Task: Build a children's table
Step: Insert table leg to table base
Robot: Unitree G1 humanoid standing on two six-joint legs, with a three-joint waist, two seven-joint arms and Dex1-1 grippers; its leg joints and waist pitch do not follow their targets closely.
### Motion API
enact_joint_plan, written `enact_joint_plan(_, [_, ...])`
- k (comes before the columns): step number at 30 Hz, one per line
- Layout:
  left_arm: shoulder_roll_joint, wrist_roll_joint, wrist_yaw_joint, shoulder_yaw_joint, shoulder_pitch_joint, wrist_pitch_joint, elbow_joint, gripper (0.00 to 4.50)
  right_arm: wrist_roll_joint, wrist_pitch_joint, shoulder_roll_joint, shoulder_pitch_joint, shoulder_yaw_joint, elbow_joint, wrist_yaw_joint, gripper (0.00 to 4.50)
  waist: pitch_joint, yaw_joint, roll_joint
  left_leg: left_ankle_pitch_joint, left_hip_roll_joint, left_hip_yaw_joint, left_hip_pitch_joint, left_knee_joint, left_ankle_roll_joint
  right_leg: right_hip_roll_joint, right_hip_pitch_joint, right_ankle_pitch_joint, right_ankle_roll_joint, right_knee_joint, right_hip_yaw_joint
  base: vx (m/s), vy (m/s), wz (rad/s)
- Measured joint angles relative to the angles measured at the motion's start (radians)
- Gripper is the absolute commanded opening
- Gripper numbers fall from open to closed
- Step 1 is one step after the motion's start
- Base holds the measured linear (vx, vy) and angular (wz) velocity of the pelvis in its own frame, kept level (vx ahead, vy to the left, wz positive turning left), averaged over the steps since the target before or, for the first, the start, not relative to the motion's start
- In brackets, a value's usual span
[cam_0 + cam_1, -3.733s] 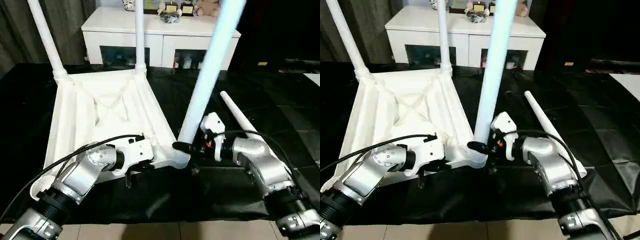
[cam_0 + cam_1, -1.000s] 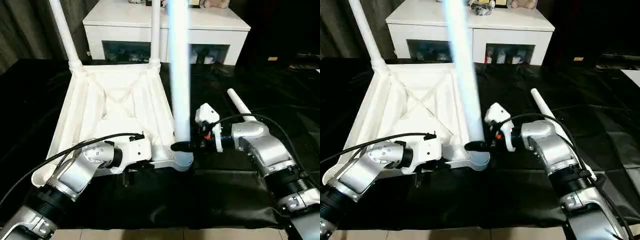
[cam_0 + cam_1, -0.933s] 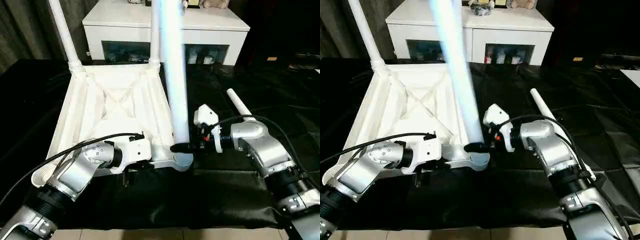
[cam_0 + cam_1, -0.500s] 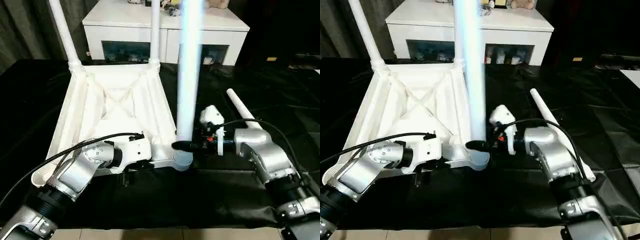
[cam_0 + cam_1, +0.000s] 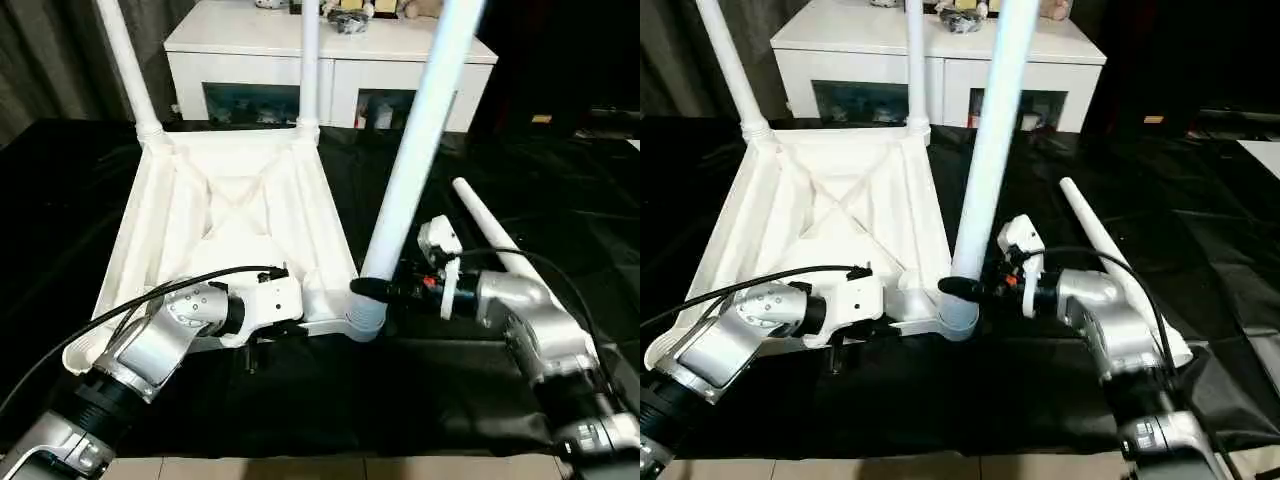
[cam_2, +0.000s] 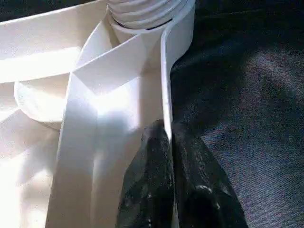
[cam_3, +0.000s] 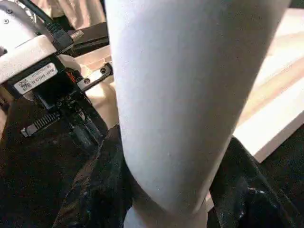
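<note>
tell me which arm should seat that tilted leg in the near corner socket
Right, probably. The right gripper is shut on the tilted leg just above the near corner socket. The left gripper is pinching the table top's rim, so it is better left steadying the table.

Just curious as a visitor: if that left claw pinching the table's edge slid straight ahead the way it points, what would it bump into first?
Probably the corner socket, where the leaning leg sits; the left gripper points along the tabletop's rim toward it.

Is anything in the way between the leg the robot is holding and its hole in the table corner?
Nothing visible. The leg in the right gripper already stands, tilted, in the corner socket.
</note>
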Motion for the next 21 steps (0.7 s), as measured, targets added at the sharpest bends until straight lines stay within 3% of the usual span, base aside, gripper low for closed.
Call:
enact_joint_plan(4, [0.0, 0.0, -0.003, 0.0, 0.0, 0.0, -0.001, 0.0, -0.004, -0.002, -0.014, 0.019, 0.006, -0.034, -0.008, 1.84, 0.0, 0.0, 0.001, 0.0, 0.0, 0.0, 0.0, 0.0, 0.0, 0.0, 0.0, 0.0, 0.0, 0.0, 0.0, 0.0, 0.0, 0.0])
enact_joint_plan(10, [-0.005, 0.0, -0.004, -0.003, 0.0, -0.001, 0.001, 0.0, -0.072, -0.009, -0.065, 0.019, 0.075, -0.112, -0.001, 1.84, -0.003, 0.001, -0.003, 0.0, 0.0, 0.0, 0.0, -0.001, 0.0, 0.0, 0.0, -0.002, 0.004, 0.0, 0.0, 0.0, 0.0, 0.0])
enact_joint_plan(21, [-0.005, 0.0, -0.011, -0.005, 0.004, 0.001, 0.001, 0.0, -0.078, 0.001, -0.075, 0.014, 0.091, -0.11, 0.005, 1.84, -0.01, 0.001, -0.011, 0.0, 0.0, -0.001, 0.0, -0.003, 0.0, 0.0, 0.0, -0.004, 0.006, -0.001, 0.0, 0.0, 0.0, 0.0])
